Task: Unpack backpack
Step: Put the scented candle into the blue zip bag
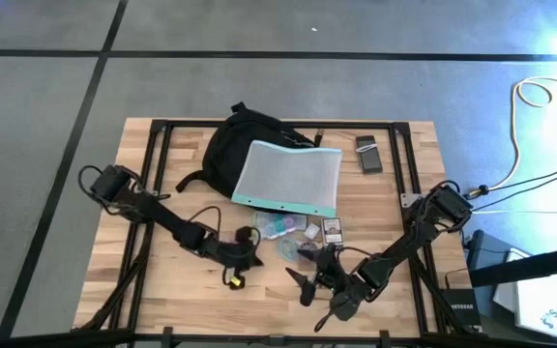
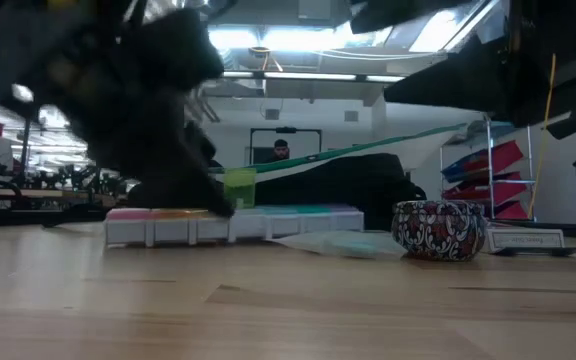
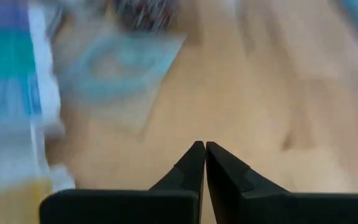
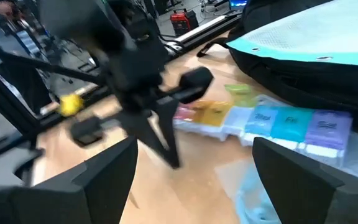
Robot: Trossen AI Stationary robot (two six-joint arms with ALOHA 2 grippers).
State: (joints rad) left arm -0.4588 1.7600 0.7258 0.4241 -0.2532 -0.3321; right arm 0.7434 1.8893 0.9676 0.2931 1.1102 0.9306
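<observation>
The black, rounded backpack (image 1: 230,150) lay on the bench (image 1: 143,280) under a mesh pouch (image 1: 288,177). Left gripper (image 1: 256,259) fingers pressed together, empty; right gripper (image 1: 303,274) fingers spread, empty.

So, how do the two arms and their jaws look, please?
Both arms are dark, built of jointed segments with thin black cables along them. The left arm carries a small yellow mark near its gripper. The right gripper has flat, black, wedge-shaped fingers; the left fingers taper to points.

Legible text — "NETGEAR" on the box, "Fr" on the pill organizer
</observation>
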